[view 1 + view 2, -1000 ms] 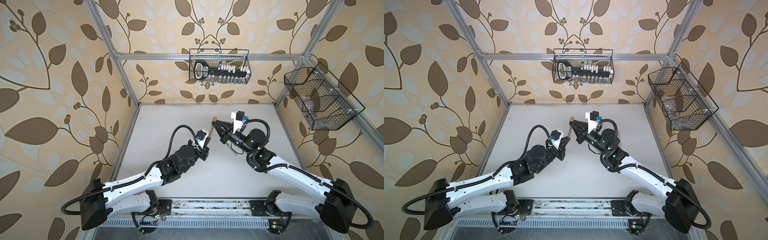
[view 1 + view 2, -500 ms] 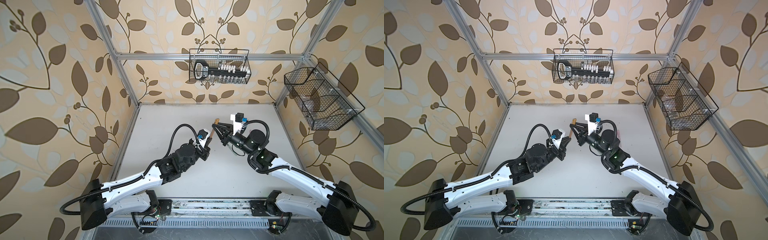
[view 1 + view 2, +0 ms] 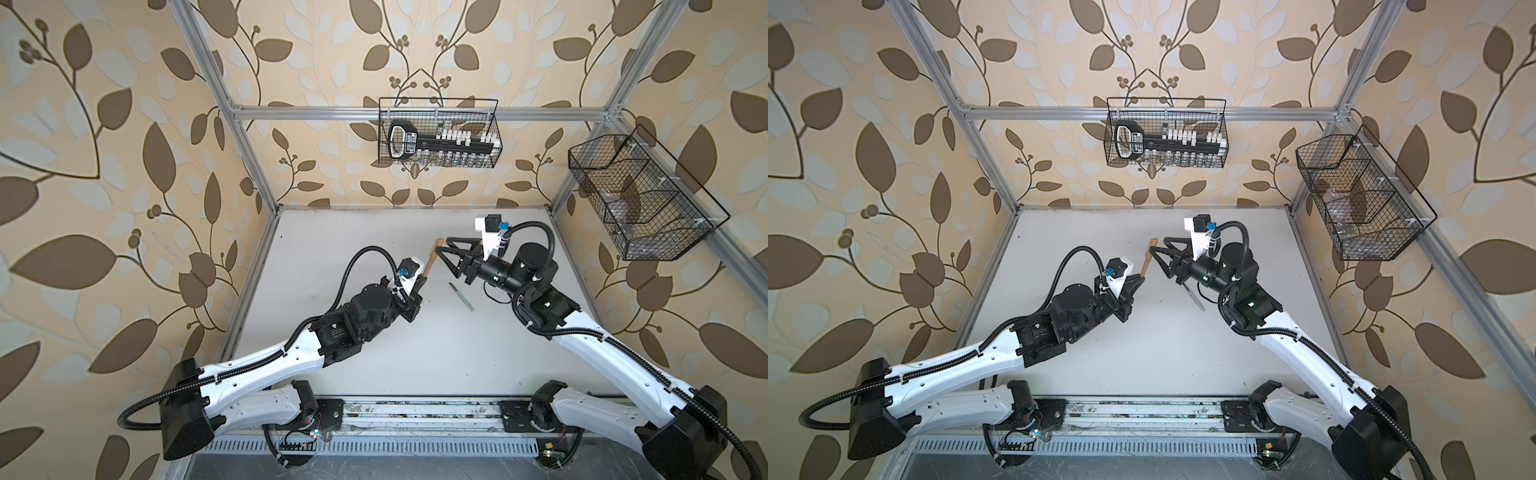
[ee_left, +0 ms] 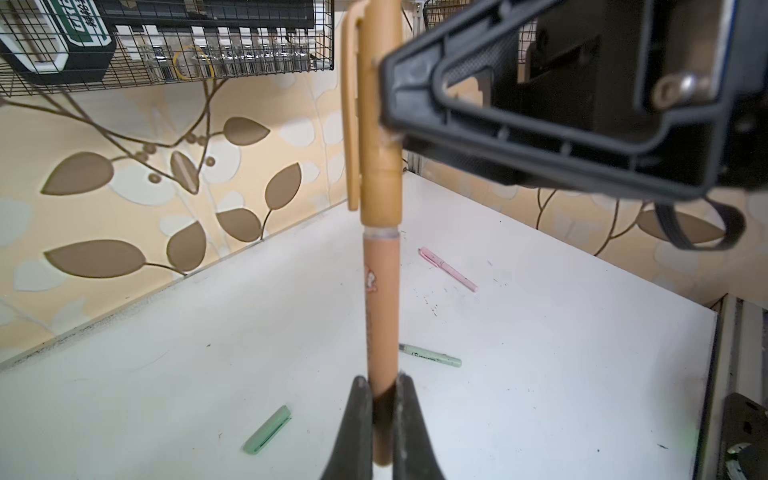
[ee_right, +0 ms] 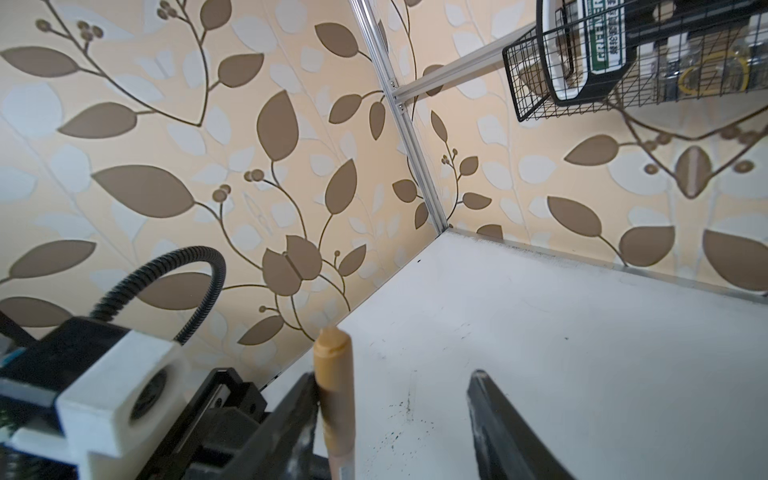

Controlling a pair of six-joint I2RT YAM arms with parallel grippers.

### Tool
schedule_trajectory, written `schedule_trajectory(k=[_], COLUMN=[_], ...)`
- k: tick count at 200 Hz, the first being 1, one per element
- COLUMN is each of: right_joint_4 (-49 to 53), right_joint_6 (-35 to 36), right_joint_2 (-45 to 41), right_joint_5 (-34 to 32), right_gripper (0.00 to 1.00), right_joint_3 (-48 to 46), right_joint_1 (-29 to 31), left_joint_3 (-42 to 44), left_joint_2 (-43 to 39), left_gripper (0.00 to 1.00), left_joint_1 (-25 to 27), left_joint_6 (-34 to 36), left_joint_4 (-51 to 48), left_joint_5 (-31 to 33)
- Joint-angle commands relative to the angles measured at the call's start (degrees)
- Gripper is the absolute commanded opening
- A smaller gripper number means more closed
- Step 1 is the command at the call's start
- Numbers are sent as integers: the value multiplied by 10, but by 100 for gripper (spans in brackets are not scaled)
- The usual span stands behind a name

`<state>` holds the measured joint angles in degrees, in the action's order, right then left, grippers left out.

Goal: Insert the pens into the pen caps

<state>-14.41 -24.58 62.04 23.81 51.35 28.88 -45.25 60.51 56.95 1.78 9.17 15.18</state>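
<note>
Two arms meet above the far half of the matte white worktop [image 3: 374, 232]. The left end effector [image 4: 382, 399] is clamped narrow on the lower barrel of a slim tan-brown pen [image 4: 380, 311] and holds it upright, clear of the surface. A tan-brown clip cap [image 4: 380, 124] sits over the pen's upper end, with a pale ring showing between cap and barrel. The right end effector [image 5: 399, 415] stands wide. One finger [image 5: 299, 415] lies against the cap's side and the other is well apart, so it grips nothing.

The near half of the worktop, in front of both wrists, is bare, and so is the far left corner. A pale green pen [image 3: 461, 296] lies flat just beside the right wrist. A short pale green cap [image 4: 268, 429] lies apart from it, and a pink pen [image 4: 449, 269], which looks capped, lies farther from the left end effector.

Walls close the left, right and far edges, with aluminium frame posts [image 3: 245, 166] at the far corners. A metal rail [image 3: 415, 415] carrying the arm bases runs along the front. A black wire basket [image 3: 438, 133] with a black tool rack hangs on the far wall, and a second empty-looking wire basket [image 3: 640, 199] juts out over the right edge.

The surface carries black specks and scuffs. The wallpaper [image 3: 124, 166] is beige with brown leaves.
</note>
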Motion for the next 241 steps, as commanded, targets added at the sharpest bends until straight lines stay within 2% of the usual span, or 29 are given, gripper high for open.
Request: schedule_trajectory(k=[1, 29, 73, 93, 120, 159, 191, 203, 208, 231, 241], right_joint_4=[61, 85, 122, 118, 110, 93, 72, 70, 69, 73, 84], right_joint_6=[-3, 6, 43, 43, 37, 23, -14, -32, -39, -53, -47], right_joint_2=[18, 50, 74, 75, 75, 82, 94, 99, 101, 105, 107], right_joint_5=[98, 129, 99, 93, 92, 99, 123, 137, 145, 185, 196], right_gripper=[60, 60, 58, 54, 44, 16, 0, 0, 0, 0, 0], right_joint_3=[44, 69, 84, 80, 77, 67, 69, 72, 73, 70, 71], right_joint_1=[-9, -1, 28, 31, 32, 33, 30, 21, 17, -8, -12], left_joint_3=[-26, -32, -39, -40, -39, -38, -47, -55, -60, -93, -100], left_joint_2=[-6, -1, 5, 4, 4, 4, 10, 12, 12, 15, 18], left_gripper=[0, 0, 0, 0, 0, 0, 0, 32, 39, 55, 57], left_joint_1=[-2, -2, -2, -2, -2, -2, -2, -9, -15, -78, -111], left_joint_6=[2, 0, 2, 3, 2, 2, 1, -5, -11, -49, -64], left_joint_4=[-14, -21, -27, -27, -25, -17, -16, -32, -44, -109, -125], left_joint_5=[-18, -27, -30, -31, -29, -24, -27, -57, -75, -202, -264])
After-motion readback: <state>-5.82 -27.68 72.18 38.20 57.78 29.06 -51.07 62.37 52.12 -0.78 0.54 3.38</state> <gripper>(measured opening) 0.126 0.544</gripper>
